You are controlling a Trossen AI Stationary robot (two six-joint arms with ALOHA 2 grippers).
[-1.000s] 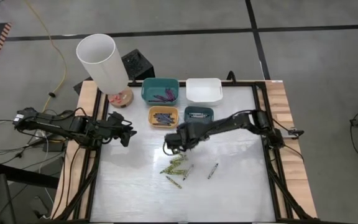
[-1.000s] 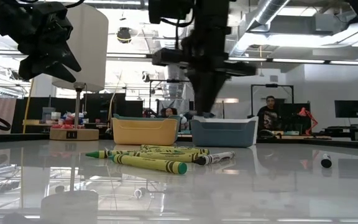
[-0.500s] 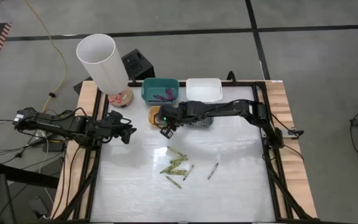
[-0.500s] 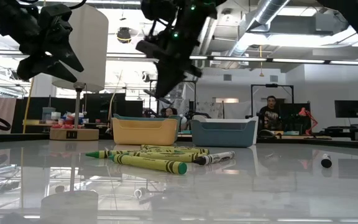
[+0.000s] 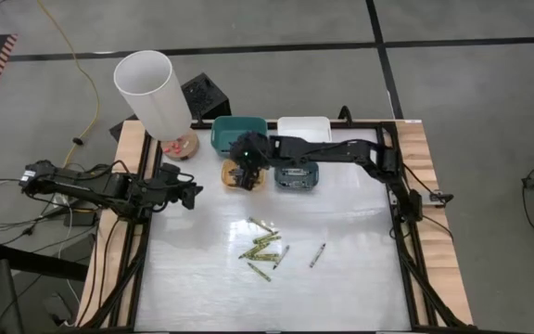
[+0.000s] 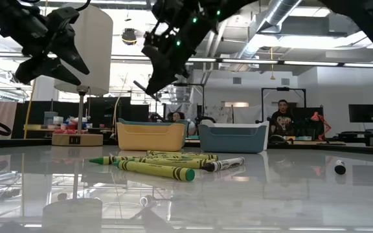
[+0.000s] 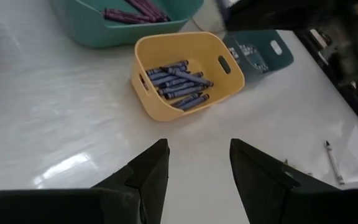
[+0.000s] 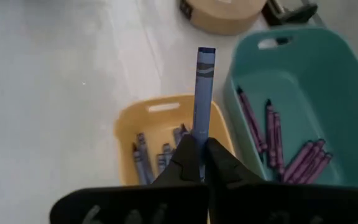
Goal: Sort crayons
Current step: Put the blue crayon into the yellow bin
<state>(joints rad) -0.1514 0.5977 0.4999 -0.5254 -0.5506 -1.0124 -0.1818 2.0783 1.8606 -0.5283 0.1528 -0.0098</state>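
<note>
My right gripper hangs over the yellow bin and is shut on a blue crayon. Several blue crayons lie in that bin. Purple crayons lie in the teal bin behind it. A heap of yellow-green crayons lies flat on the table's middle, with two grey ones beside it. My left gripper stays open above the table's left edge, nothing between its fingers. My right gripper pinches the blue crayon by one end between its two fingers. The crayon sticks out past the fingertips, in line with them. The fingers slant down from the table's right. The crayon is lifted clear, above the yellow bin.
A grey-blue bin stands right of the yellow one, and a white bin behind it. A white lamp on a wooden foot stands at the far left corner. The table's near half is bare white around the heap.
My right gripper has gone from above the crayon heap toward the table's far edge and left, rising a little, and now hangs over the yellow bin. Its wrist has rolled and tipped on the way. The blue crayon has stayed in its shut fingers.
</note>
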